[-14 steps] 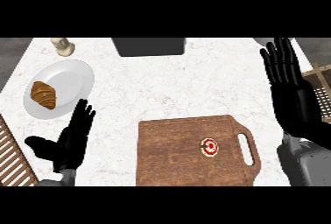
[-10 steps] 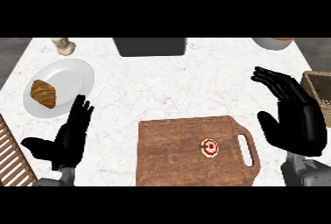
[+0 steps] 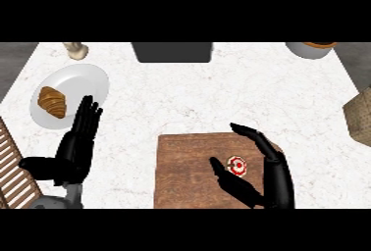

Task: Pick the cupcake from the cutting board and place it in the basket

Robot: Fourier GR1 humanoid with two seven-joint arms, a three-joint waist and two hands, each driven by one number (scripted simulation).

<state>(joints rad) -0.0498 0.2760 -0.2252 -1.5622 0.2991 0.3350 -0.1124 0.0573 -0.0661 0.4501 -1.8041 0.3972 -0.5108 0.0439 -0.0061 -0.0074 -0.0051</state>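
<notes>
Bright, even overhead light; soft faint shadows under hands on counter [image 3: 217, 98]; no glare, no blur.

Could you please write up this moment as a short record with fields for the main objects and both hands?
cupcake: on the cutting board, between the right hand's thumb and fingers, not yet gripped
right hand: open, over the board around the cupcake
left hand: open, resting at the view's left
basket: at the right edge, partly cut off
plate: far left, holding a croissant
</notes>
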